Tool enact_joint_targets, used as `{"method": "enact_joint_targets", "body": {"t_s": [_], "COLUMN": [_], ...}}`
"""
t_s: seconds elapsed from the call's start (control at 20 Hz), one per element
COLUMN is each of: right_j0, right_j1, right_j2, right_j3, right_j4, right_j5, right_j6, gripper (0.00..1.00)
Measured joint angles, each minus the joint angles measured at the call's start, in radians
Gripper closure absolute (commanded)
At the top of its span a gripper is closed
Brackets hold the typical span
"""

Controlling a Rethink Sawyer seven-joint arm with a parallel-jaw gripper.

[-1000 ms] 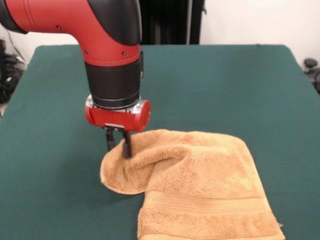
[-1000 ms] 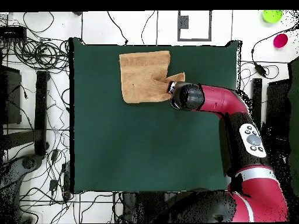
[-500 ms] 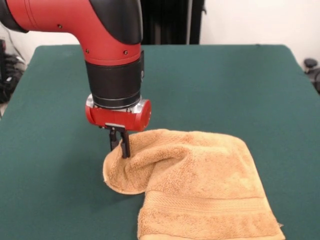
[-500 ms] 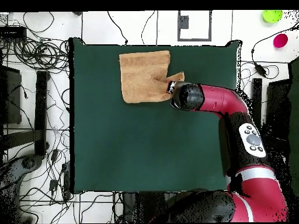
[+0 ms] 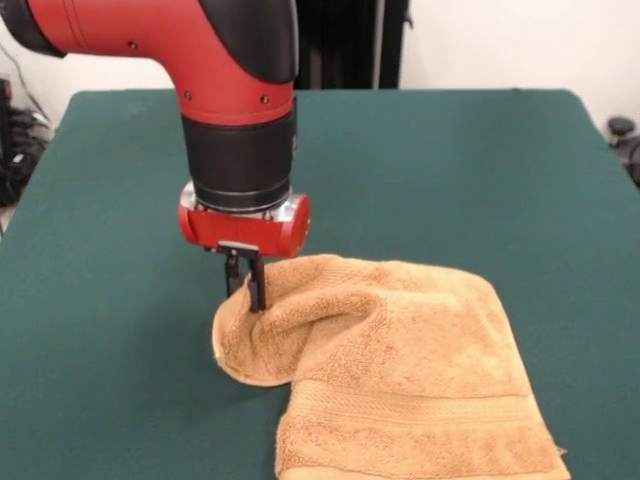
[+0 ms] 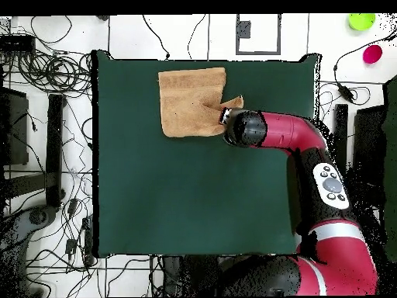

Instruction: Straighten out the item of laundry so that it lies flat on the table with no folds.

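The gripper (image 5: 246, 285) is pinched on a raised corner of the tan-orange towel (image 5: 400, 370); the towel lies rumpled near one edge of the green table (image 5: 450, 170); its hemmed end rests flat.

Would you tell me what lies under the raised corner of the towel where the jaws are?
The towel is bunched at that corner, where the gripper pinches it. Around it only bare green table shows. Whatever lies beneath the folded layers is covered by the cloth itself.
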Motion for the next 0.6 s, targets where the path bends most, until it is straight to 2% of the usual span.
{"method": "enact_joint_targets", "body": {"t_s": [0.6], "right_j0": [0.034], "right_j1": [-0.092], "right_j2": [-0.04], "right_j3": [0.022], "right_j4": [0.015], "right_j5": [0.131], "right_j6": [0.0], "gripper": [1.0]}}
